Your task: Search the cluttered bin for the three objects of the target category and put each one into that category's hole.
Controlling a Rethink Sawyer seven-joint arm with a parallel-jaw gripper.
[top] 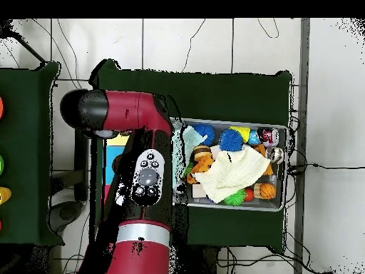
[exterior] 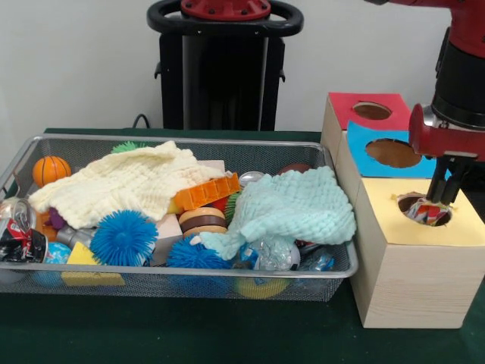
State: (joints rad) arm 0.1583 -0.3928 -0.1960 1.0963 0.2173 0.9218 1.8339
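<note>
My gripper [exterior: 443, 199] hangs over the hole [exterior: 404, 202] in the yellow top of the nearest wooden box [exterior: 413, 280]. Its fingers stand close together on the top of a bunched white cloth with a colourful print, which sits partly down in that hole. The wire-mesh bin [exterior: 182, 270] lies to the left, full of clutter. No other cloth with such a print shows in it. In the overhead view my arm [top: 142, 178] hides the gripper and most of the boxes; the bin [top: 286, 168] lies to its right.
A pale yellow knitted cloth [exterior: 129, 182] and a mint-green knitted cloth [exterior: 295, 205] cover much of the bin. Around them lie blue spiky balls [exterior: 123, 237], an orange ball [exterior: 50, 169] and a can [exterior: 19, 231]. The blue-faced hole [exterior: 392, 153] and red-faced hole [exterior: 371, 111] lie behind the yellow box.
</note>
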